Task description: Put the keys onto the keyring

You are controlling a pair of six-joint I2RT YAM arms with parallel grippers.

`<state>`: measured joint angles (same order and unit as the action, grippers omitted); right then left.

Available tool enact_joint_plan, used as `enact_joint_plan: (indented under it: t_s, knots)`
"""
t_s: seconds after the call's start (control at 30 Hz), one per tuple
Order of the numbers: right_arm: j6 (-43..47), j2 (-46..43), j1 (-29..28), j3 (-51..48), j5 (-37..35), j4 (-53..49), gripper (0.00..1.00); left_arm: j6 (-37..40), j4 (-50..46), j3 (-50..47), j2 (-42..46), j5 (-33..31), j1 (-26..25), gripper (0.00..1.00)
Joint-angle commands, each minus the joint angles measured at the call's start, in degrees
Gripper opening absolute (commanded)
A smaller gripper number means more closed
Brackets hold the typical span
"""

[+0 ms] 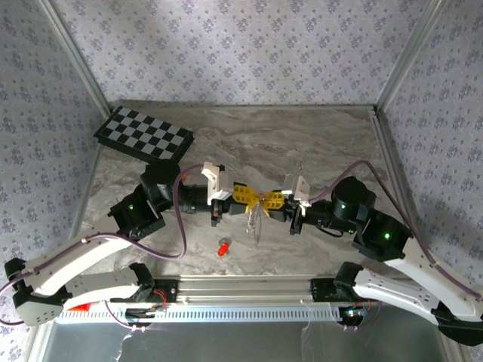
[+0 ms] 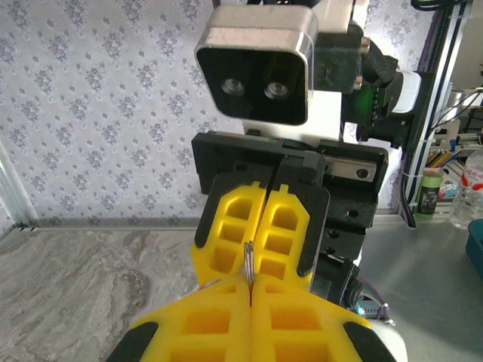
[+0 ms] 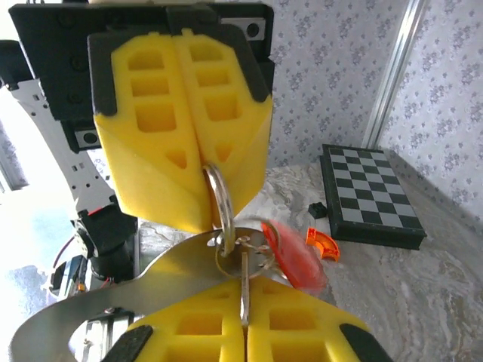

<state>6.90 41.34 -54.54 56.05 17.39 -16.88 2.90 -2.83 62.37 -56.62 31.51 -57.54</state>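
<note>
1 key [image 1: 223,247] lies on the table [image 1: 302,143] before the keyring [image 1: 254,219].

Top camera overhead, far; 2 wrist cameras close, facing each other.

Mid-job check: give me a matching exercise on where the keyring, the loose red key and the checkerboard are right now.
Things:
1. keyring
2. loose red key
3. checkerboard

Places:
A. far left part of the table
B. lifted off the surface, hanging at the middle
C. lying flat on the surface, towards the near edge

Pairs: 1-B, 2-C, 3-A
</note>
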Motion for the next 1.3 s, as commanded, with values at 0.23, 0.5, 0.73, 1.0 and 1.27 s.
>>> enact_joint_plan:
  t_s: [0.23,0.5,0.73,1.0,1.27]
  knots:
    - [1.68,0.17,-0.50,3.71,-8.19,-6.21,0.00,0.41,2.89,-2.84,3.70,-4.66,0.51,0.00]
    - [3.56,2.96,-0.69,6.41,-10.76,-8.24,0.00,0.43,2.30,-6.57,3.72,-5.34,2.64,0.00]
    - [4.81,7.45,-0.82,8.72,-14.66,-11.01,0.00,0.67,1.84,-9.66,2.10,-5.50,3.95,0.00]
    - [4.00,11.18,-0.35,9.01,-17.89,-15.56,0.00,-2.09,5.21,-14.56,0.27,-5.93,6.62,0.02]
    - [0.05,13.17,4.43,4.10,-16.02,-14.62,0.00,-7.30,9.76,-20.12,-1.11,-6.98,7.71,0.34]
